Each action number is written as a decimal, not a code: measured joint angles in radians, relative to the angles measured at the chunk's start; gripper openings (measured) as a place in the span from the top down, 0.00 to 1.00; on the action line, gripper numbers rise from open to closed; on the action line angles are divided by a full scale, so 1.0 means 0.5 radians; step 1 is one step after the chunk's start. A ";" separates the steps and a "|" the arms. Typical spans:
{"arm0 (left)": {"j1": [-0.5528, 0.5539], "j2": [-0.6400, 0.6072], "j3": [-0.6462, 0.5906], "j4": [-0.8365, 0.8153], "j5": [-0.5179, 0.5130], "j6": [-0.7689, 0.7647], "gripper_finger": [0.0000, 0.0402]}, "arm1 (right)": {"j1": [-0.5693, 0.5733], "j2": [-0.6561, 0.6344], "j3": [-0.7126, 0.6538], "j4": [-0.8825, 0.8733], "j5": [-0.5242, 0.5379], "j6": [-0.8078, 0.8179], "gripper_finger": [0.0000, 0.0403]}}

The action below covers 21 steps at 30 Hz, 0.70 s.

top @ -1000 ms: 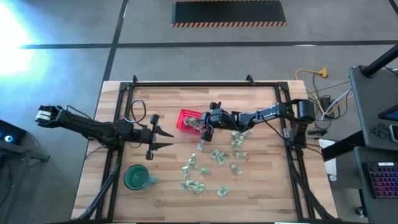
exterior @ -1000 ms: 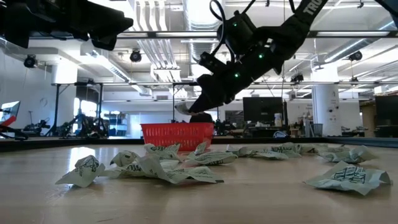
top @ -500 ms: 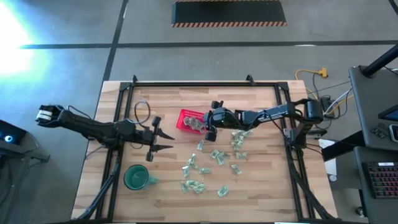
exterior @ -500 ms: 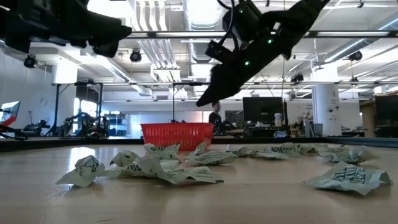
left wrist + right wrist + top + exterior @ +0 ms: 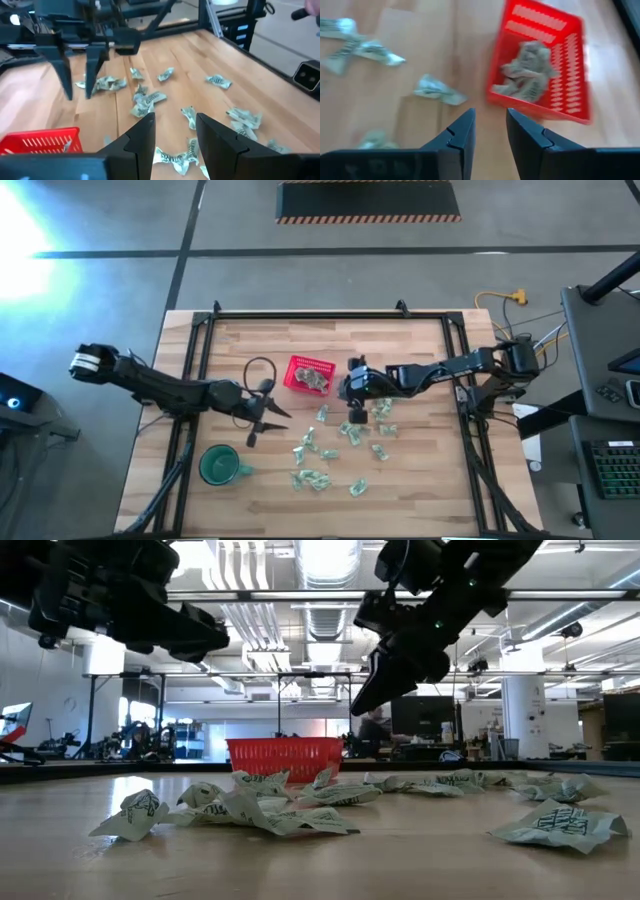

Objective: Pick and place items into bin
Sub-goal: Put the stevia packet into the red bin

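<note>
Your right claw (image 5: pixel 356 415) hangs empty, fingers parted, just beside the small red square mesh plastic basket (image 5: pixel 309 375); your left claw (image 5: pixel 268 423), also parted and empty, waits near it.

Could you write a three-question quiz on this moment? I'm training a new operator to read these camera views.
1. True or false: the red basket already holds wrapped pieces.
2. The right gripper is: A) shut on a piece, B) open and empty, C) inside the basket.
3. Fill in: the green mug stands nearest the ___ gripper.

Key: 1 true; 2 B; 3 left.
</note>
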 joint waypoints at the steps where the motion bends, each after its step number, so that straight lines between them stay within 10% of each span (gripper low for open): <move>1: -0.001 0.023 0.015 0.000 -0.007 0.000 0.69 | -0.001 0.001 -0.009 -0.002 -0.064 0.016 0.77; 21: -0.039 0.269 0.065 -0.086 0.013 -0.085 0.69 | 0.116 -0.004 -0.234 0.004 -0.336 0.282 0.80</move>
